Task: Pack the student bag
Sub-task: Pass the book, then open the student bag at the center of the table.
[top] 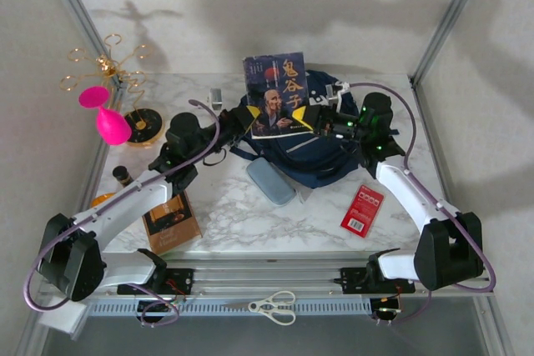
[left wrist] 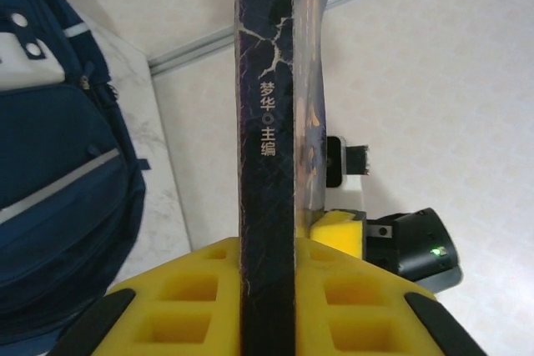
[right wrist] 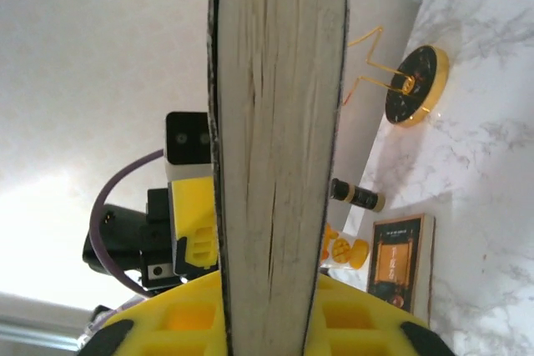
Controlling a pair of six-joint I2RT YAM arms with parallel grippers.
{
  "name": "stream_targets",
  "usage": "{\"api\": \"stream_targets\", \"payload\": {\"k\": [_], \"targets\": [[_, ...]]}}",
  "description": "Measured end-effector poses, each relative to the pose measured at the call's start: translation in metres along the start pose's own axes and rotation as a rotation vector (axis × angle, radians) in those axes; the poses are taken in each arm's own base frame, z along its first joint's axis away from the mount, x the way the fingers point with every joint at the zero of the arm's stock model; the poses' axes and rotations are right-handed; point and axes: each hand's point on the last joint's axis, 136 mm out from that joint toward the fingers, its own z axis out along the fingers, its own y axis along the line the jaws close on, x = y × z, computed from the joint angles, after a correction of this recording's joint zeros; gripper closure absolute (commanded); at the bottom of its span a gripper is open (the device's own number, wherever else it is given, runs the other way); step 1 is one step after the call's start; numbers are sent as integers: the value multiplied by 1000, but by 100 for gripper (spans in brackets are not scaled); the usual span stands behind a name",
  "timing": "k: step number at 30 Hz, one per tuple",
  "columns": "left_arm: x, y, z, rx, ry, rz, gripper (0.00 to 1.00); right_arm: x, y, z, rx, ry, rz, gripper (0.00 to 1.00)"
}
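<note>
A blue-covered book (top: 275, 95) with a portrait on its front stands upright above the student bag (top: 321, 156), a navy backpack lying at the back middle of the table. My left gripper (top: 249, 120) is shut on the book's lower left edge. In the left wrist view the dark spine (left wrist: 267, 164) is pinched between the yellow pads (left wrist: 192, 298), with the bag (left wrist: 58, 181) to the left. My right gripper (top: 315, 119) is shut on the lower right edge. The book's page edge (right wrist: 275, 122) sits tight between its pads (right wrist: 367, 314).
A grey-blue pencil case (top: 271, 181) lies in front of the bag. A red booklet (top: 361, 208) is at the right, a brown book (top: 171, 221) and a small bottle (top: 123, 174) at the left. A pink object (top: 107, 118) and gold stand (top: 113, 68) occupy the back left. Scissors (top: 274, 306) lie on the front rail.
</note>
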Motion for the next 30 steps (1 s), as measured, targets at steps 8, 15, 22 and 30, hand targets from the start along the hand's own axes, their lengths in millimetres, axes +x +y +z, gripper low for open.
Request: {"api": "stream_targets", "payload": {"k": [8, 15, 22, 30], "targets": [[23, 19, 26, -139, 104, 195, 54, -21, -30, -37, 162, -104, -1, 100], [96, 49, 61, -214, 336, 473, 50, -75, -79, -150, 441, -468, 55, 100], [187, 91, 113, -232, 617, 694, 51, -78, -123, -224, 600, -659, 157, 100], [224, 141, 168, -303, 731, 810, 51, -75, -142, -253, 653, -729, 214, 100]]}}
